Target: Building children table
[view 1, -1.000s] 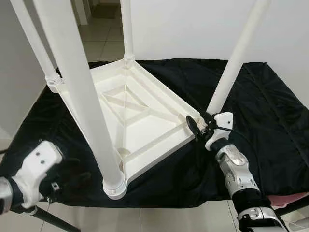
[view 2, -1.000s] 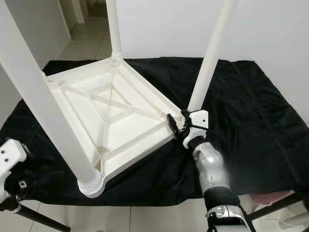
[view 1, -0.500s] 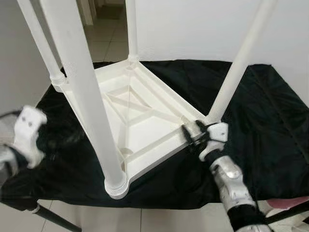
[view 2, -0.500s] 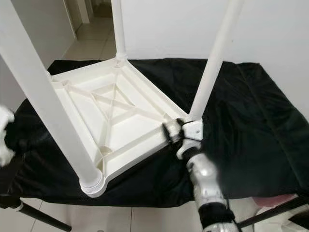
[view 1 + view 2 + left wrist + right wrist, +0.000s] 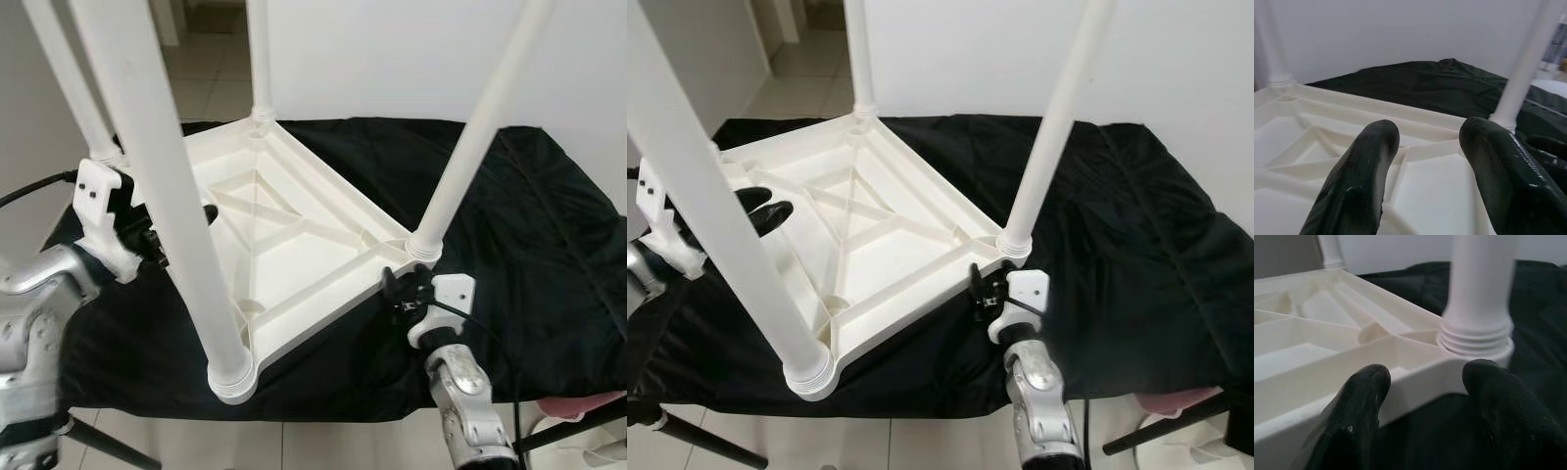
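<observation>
A white plastic children's table [image 5: 323, 311] lies upside down on a black cloth. Its four legs point up: a near leg [image 5: 171, 186], a right leg [image 5: 475, 137], a far leg [image 5: 259, 59] and a left leg [image 5: 69, 83]. My left gripper [image 5: 764, 208] is open and hovers over the ribbed underside [image 5: 1435, 191] at the table's left edge, partly behind the near leg. My right gripper [image 5: 397, 294] is open just off the corner rim [image 5: 1415, 374], below the right leg's threaded socket [image 5: 1476, 340]. It holds nothing.
The black cloth [image 5: 509, 225] covers a work table that ends close to my body. Its right half is bare. A pink object [image 5: 588, 406] lies low at the front right. Tiled floor [image 5: 211, 88] and a white wall lie beyond.
My left arm rose from low at the front left to the table's left edge, with the gripper over the underside. My right gripper drew back from the right leg's base toward me.
</observation>
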### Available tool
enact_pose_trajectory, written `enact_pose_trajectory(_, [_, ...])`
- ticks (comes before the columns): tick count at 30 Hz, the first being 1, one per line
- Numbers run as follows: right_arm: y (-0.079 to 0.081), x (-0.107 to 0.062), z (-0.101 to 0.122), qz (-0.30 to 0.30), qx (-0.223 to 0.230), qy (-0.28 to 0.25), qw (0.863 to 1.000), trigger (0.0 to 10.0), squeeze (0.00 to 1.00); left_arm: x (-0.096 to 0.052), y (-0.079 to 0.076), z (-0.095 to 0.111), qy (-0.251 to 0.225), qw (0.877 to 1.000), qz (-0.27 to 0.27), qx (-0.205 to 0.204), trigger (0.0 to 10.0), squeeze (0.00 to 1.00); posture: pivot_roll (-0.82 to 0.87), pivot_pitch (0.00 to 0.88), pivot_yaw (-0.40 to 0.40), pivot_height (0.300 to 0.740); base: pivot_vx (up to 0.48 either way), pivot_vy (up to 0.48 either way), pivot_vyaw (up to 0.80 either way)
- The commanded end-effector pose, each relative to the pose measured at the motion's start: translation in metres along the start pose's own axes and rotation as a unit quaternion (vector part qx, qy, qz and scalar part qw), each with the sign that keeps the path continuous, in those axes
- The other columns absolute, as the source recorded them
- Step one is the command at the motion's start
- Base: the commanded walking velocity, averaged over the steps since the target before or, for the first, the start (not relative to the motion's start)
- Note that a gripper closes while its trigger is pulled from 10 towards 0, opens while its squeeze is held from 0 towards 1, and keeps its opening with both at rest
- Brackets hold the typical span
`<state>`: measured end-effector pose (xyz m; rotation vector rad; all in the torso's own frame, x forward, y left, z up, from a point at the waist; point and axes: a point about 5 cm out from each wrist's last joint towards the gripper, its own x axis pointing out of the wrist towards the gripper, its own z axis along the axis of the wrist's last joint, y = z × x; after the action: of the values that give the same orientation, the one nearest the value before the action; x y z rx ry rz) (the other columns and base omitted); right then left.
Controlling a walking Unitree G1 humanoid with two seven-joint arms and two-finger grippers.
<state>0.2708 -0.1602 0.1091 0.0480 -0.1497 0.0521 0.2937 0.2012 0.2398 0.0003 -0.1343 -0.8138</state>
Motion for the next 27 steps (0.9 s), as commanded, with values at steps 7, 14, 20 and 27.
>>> enact_pose_trajectory(7, [-0.010,-0.016,-0.014,-0.099,0.020,0.058,0.993,10.0,0.00,0.019,-0.023,0.003,-0.027,0.994,-0.096,-0.041,10.0,0.00,-0.02,0.087,0.033,0.740,0.000,0.000,0.00])
enact_pose_trajectory(14, [-0.007,-0.001,-0.019,-0.111,0.025,0.087,0.990,10.0,0.00,0.026,-0.048,-0.003,-0.015,0.986,-0.154,-0.059,10.0,0.00,-0.02,0.086,0.045,0.740,0.000,0.000,0.00])
enact_pose_trajectory(20, [-0.005,0.030,-0.014,-0.083,0.010,0.104,0.991,10.0,0.00,0.030,-0.071,-0.006,-0.002,0.979,-0.197,-0.054,10.0,0.00,-0.01,0.076,0.037,0.740,0.000,0.000,0.00])
enact_pose_trajectory(27, [-0.006,0.049,-0.008,-0.066,-0.005,0.100,0.993,10.0,0.00,0.034,-0.087,-0.011,0.002,0.977,-0.206,-0.058,10.0,0.00,0.00,0.061,0.018,0.740,0.000,0.000,0.00])
